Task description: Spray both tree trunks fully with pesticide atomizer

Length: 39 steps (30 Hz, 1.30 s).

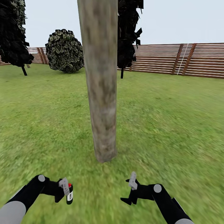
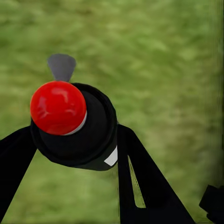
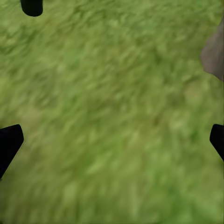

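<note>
Between the left gripper's (image 1: 63, 189) jaws sits the atomizer (image 1: 69, 194), clenched upright, a black bottle with a red cap (image 2: 58, 107) and a white label. Apart to its right, the right gripper (image 1: 130, 189) hangs with jaws released and nothing between them, over the grass (image 1: 174, 124). Ahead of both, roughly midway between them, 1 thick grey-beige trunk (image 1: 101, 81) rises from the lawn. Well beyond it stand a round bush (image 1: 64, 51), 2 black trees (image 1: 15, 34) and a slatted fence (image 1: 174, 60).
</note>
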### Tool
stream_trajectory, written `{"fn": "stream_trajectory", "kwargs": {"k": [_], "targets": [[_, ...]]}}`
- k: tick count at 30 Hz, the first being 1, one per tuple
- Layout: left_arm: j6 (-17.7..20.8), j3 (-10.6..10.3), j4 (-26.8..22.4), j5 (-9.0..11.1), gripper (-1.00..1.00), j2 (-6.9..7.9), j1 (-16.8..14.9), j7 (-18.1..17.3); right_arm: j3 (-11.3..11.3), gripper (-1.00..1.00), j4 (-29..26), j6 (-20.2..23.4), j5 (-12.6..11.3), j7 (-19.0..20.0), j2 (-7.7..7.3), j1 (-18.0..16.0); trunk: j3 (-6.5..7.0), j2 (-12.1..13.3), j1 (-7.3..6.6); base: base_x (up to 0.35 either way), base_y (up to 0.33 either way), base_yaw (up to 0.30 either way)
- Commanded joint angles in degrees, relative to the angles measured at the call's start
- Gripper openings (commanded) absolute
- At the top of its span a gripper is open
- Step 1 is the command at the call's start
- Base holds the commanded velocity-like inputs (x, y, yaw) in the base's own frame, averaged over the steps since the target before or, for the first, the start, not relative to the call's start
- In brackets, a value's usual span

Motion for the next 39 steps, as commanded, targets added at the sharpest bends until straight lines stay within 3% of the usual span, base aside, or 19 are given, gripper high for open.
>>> {"fn": "stream_trajectory", "kwargs": {"k": [1, 4, 7, 8, 9, 10, 11, 13, 16, 19, 28, 32, 39], "targets": [[0.03, -0.01, -0.03, -0.72, -1.0, -0.4, 0.0, -0.12, 0.0, 1.0, -0.01, 0.04, 0.02, 0.03, 0.12, 0.0, 0.0, 0.0, 0.0, 0.0, 0.0, 0.0], [0.05, -0.03, -0.05, -3.42, -1.0, -2.09, 0.02, -0.25, 0.0, 1.0, 0.01, 0.03, 0.06, 0.07, 0.29, 0.0, 0.0, 0.0, 0.0, 0.0, 0.0, 0.0], [0.14, 0.02, -0.06, -8.99, -1.0, -5.69, -0.02, -0.29, 0.46, 1.0, -0.09, 0.08, 0.07, 0.11, 1.02, -0.03, 0.0, 0.0, 0.0, 0.0, 0.0, 0.0], [0.16, 0.03, -0.06, -9.8, -1.0, -6.16, -0.03, -0.3, 0.81, 1.0, -0.15, 0.1, 0.09, 0.12, 1.23, -0.05, 0.0, 0.0, 0.0, 0.0, 0.0, 0.0], [0.19, 0.07, -0.06, -11.9, -1.0, -7.27, -0.04, -0.3, 2.51, 1.0, -0.42, 0.13, 0.13, 0.15, 1.76, -0.07, 0.0, 0.0, 0.0, 0.0, 0.0, 0.0], [0.2, 0.09, -0.06, -12.5, -1.0, -7.58, -0.04, -0.3, 3.43, 1.0, -0.49, 0.13, 0.14, 0.13, 1.87, -0.07, 0.0, 0.0, 0.0, 0.0, 0.0, 0.0], [0.19, 0.11, -0.06, -13.4, -1.0, -8.11, -0.04, -0.3, 5.04, -1.0, -0.59, 0.12, 0.15, 0.11, 2.05, -0.08, 0.0, 0.0, 0.0, 0.0, 0.0, 0.0], [0.15, 0.11, -0.06, -14.38, -1.0, -8.98, -0.05, -0.31, 7.39, -1.0, -0.75, 0.13, 0.14, 0.09, 2.29, -0.09, 0.0, 0.0, 0.0, 0.0, 0.0, 0.0], [-0.04, 0.07, -0.06, -14.89, -1.0, -9.72, 0.0, -0.31, 8.74, -1.0, -0.96, 0.18, 0.16, 0.02, 2.71, -0.11, 0.0, 0.0, 0.0, 0.0, 0.0, 0.0], [-0.13, 0.06, -0.06, -15.0, -1.0, -10.1, -0.03, -0.31, 9.07, -1.0, -1.01, 0.24, 0.12, 0.0, 2.99, -0.27, 0.0, 0.0, 0.0, 0.0, 0.0, 0.0], [-0.45, -0.13, -0.06, -15.15, -1.0, -13.68, -0.05, -0.31, 9.29, -1.0, -0.95, 0.22, 0.08, 0.04, 3.12, -0.38, 0.0, 0.0, 0.0, 0.0, 0.0, 0.0], [-0.52, -3.93, -0.06, -15.06, -1.0, -14.81, -0.05, -0.31, 9.31, -1.0, -1.01, 0.2, 0.08, 0.07, 3.12, -0.4, 0.0, 0.0, 0.0, 0.0, 0.0, 0.0], [-0.55, -4.96, -0.06, -14.94, -1.0, -15.49, -0.05, -0.3, 9.39, -1.0, -2.15, 0.2, 0.01, 0.08, 3.24, -0.44, 0.0, 0.0, 0.0, 0.0, 0.0, 0.0]]}}
